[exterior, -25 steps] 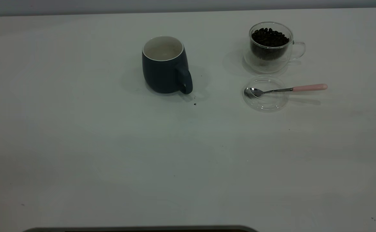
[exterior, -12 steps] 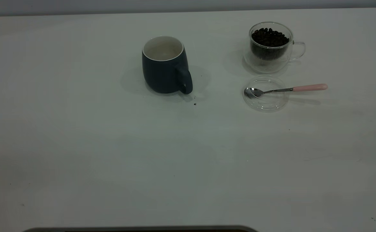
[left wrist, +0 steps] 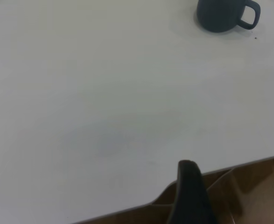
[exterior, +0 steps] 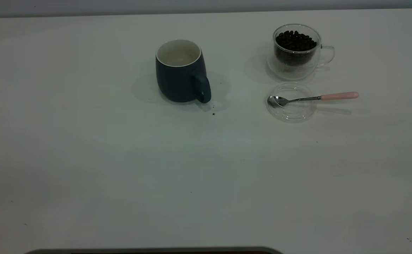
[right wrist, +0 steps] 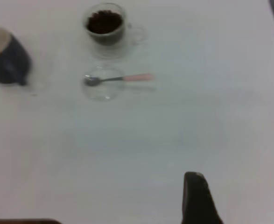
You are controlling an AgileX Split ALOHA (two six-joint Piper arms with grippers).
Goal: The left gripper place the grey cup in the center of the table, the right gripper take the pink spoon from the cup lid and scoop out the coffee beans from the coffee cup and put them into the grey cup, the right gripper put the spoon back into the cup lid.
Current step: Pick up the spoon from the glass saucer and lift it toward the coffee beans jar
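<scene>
**Both arms parked off the tabletop**

You're seeing the grey cup [exterior: 181,72] sitting near the tabletop's [exterior: 85,158] far edge, the coffee cup [exterior: 296,51] towards its far right corner, the pink spoon [exterior: 313,98] lying across the cup lid [exterior: 291,103]. Neither pincer's opening is readable.

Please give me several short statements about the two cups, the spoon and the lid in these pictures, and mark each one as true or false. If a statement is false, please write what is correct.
1. The grey cup stands upright with its handle toward the camera in the exterior view. True.
2. The pink spoon lies inside the grey cup. False: its bowl rests in the cup lid, and its pink handle sticks out past the rim.
3. The coffee cup holds coffee beans. True.
4. The cup lid sits on top of the coffee cup. False: it lies on the table beside it.
5. A gripper is holding the spoon. False: nothing touches it.
</scene>
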